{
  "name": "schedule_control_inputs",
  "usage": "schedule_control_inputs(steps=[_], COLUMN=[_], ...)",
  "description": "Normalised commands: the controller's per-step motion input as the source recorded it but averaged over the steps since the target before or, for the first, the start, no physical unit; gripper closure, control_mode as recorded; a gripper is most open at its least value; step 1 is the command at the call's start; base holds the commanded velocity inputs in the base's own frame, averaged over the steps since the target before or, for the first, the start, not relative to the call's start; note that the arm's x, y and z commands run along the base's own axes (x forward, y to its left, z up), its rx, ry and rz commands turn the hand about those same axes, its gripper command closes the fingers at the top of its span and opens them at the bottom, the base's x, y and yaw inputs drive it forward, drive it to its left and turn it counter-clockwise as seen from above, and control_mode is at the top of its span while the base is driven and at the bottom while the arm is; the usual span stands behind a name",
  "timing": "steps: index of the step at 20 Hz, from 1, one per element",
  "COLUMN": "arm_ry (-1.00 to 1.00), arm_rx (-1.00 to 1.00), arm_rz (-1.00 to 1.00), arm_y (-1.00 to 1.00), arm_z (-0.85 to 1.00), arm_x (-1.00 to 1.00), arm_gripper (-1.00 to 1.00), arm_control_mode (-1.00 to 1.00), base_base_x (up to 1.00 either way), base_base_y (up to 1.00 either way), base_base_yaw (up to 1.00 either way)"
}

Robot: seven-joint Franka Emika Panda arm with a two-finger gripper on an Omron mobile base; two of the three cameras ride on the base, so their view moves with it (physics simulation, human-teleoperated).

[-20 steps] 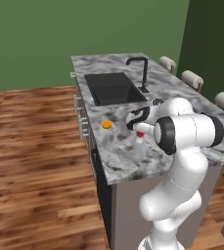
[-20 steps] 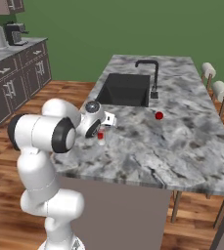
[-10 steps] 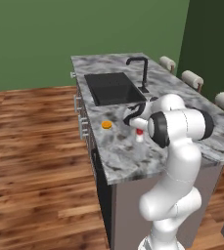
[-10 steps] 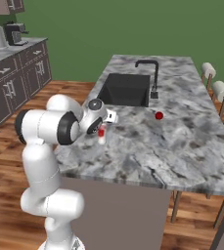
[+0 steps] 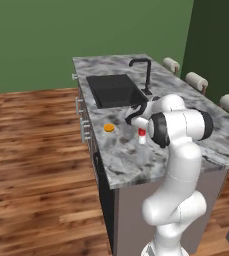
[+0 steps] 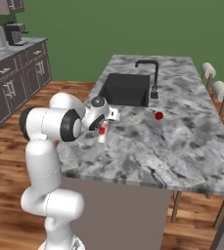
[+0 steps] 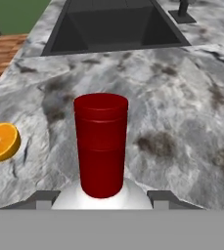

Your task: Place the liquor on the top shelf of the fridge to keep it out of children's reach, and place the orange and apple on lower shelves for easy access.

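- While the gripper (image 7: 101,201) lifts the liquor (image 7: 101,146) upright off the counter (image 7: 182,122) near the sink (image 7: 113,24), its jaws are closed on the bottle.
- Best bet: keep squeezing evenly on the body so it doesn't tip.
- Keep lifting straight up, clear of the orange (image 7: 1,141) nearby.
- Apple (image 6: 159,115) sits well apart.

The slim clear-white bottle with a red cap (image 7: 101,146) is held in the gripper just above the grey marbled stone counter (image 7: 182,122), directly before me. The small round orange (image 7: 1,141) lies left of it; the black sink basin (image 7: 113,27) sits behind.
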Motion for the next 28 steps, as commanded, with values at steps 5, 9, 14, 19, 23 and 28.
schedule_control_inputs(steps=[5,9,14,19,23,28], arm_ry=[0.00,-0.08,-0.22,-0.25,-0.23,-0.11], arm_rx=[0.00,0.00,0.00,0.00,0.00,0.00], arm_rz=[0.00,0.00,0.07,0.07,0.06,0.06], arm_y=[0.02,0.12,0.07,0.01,0.00,0.00], arm_z=[0.00,0.24,0.67,0.96,1.00,1.00], arm_x=[-0.01,-0.58,-0.91,-1.00,-1.00,-1.00], arm_gripper=[1.00,1.00,1.00,1.00,1.00,1.00], arm_control_mode=[-1.00,-1.00,-1.00,-1.00,-1.00,-1.00], base_base_x=[0.00,0.00,0.00,0.00,0.00,0.00], base_base_y=[0.00,0.00,0.00,0.00,0.00,0.00], base_base_yaw=[0.00,0.00,0.00,0.00,0.00,0.00])
